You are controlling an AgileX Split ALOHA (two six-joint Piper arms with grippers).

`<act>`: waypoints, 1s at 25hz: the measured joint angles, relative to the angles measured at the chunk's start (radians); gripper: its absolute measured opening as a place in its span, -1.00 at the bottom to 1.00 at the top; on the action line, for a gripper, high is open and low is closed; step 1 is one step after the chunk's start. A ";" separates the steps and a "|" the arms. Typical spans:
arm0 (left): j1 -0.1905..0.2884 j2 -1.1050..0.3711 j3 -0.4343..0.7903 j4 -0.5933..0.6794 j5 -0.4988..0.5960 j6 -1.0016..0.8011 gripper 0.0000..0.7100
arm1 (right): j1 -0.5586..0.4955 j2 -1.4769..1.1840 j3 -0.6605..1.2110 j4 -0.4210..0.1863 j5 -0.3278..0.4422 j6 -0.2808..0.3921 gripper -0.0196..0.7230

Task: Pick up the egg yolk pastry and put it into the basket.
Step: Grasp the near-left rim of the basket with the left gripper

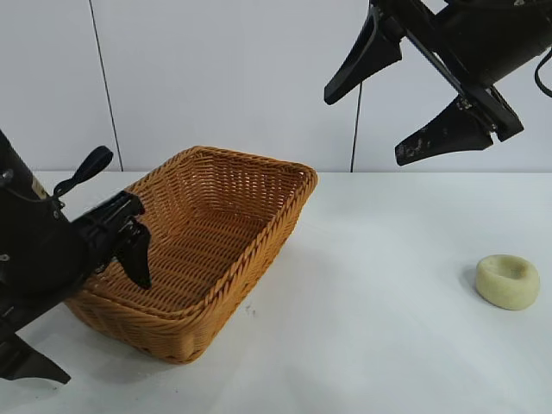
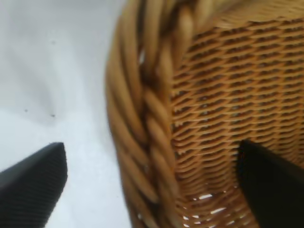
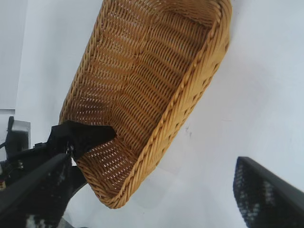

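- The egg yolk pastry [image 1: 508, 281] lies alone on the white desk [image 1: 371, 328] near its right edge, well apart from the basket [image 1: 259, 177], which sits toward the left side.
- The right gripper [image 1: 405, 103] hangs high above the desk, up and inward from the pastry. Its jaws stand wide apart and hold nothing.
- The left gripper [image 2: 152, 178] sits at the near-left rim of the basket. One finger is inside the weave wall and the other outside, with the braided rim between them. The jaws are open and not clamped on it.
- Risk, as I judge it: the pastry is small and round, so an off-centre descent could push it toward the desk edge rather than catch it.
- Squeezing too hard might dent or crumble it, and gripping too lightly could let it drop on the way across the desk.
- The left arm leans over the basket's near-left corner, so a release aimed there could strike it. The open far side looks safer.
- If the left gripper shifts, it could drag the basket out of place.
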 joint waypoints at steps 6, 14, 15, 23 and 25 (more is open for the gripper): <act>0.000 0.000 0.000 0.000 -0.021 -0.001 0.61 | 0.000 0.000 0.000 0.000 0.001 0.000 0.82; 0.001 0.000 -0.001 -0.015 -0.022 -0.021 -0.71 | 0.000 0.000 0.000 0.000 0.002 0.000 0.82; 0.001 0.000 -0.001 -0.010 -0.020 -0.013 -0.75 | 0.000 0.000 0.000 0.000 0.002 0.000 0.82; 0.062 -0.030 -0.038 -0.017 0.108 0.042 -0.76 | 0.000 0.000 0.000 -0.003 0.002 0.000 0.82; 0.100 -0.043 -0.082 -0.016 0.166 0.093 -0.76 | 0.000 0.000 0.000 -0.004 0.002 0.000 0.82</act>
